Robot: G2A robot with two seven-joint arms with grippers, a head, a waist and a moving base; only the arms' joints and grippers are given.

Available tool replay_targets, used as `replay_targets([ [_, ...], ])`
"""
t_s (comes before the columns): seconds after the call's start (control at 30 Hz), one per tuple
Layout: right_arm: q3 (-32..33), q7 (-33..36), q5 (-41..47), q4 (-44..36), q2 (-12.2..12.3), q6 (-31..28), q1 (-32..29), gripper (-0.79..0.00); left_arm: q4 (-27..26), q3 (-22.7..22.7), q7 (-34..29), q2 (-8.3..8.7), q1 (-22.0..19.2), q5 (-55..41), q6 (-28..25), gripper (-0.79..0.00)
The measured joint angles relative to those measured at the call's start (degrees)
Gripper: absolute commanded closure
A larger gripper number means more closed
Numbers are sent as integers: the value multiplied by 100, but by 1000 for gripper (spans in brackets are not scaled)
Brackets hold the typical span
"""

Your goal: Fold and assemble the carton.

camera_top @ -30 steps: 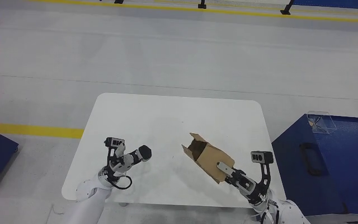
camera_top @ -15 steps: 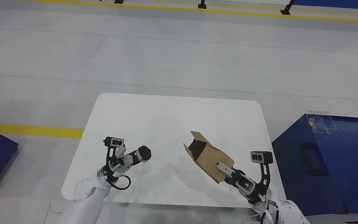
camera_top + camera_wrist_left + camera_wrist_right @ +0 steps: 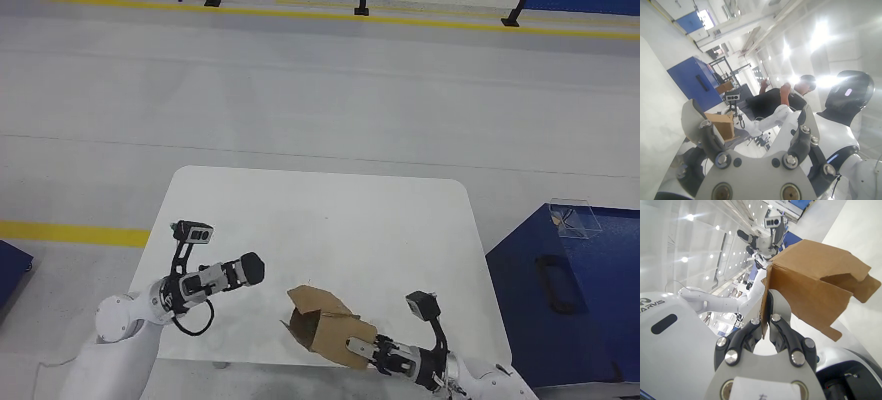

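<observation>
The brown carton (image 3: 325, 322) is held over the near edge of the white table (image 3: 320, 215), lying on its side with its open end and loose flaps toward the left arm. My right gripper (image 3: 362, 348) is shut on the edge of one carton wall (image 3: 810, 281), a finger on each side of the cardboard (image 3: 765, 306). My left gripper (image 3: 248, 268) hovers over the table's left side, a short way from the carton (image 3: 724, 126). It is open (image 3: 747, 106) with nothing between its fingers and points toward the carton.
A blue cabinet (image 3: 580, 290) stands just past the table's right edge, with a clear plastic holder (image 3: 570, 215) on top. Grey floor with yellow lines lies beyond the table.
The right gripper has carried the carton from the table's right middle toward the near edge and to the left. The left arm has shifted slightly left, its gripper still pointing at the carton.
</observation>
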Motion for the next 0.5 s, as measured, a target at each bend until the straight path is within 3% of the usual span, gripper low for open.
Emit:
replay_targets([
  [0.3,-138,430,-691,-186,58,-18,90,0,481,896,-776,-67,-987,572,758,-785],
  [0.5,-147,401,-683,-349,85,4,104,0,773,1452,-1028,-131,-1301,813,1008,-785],
])
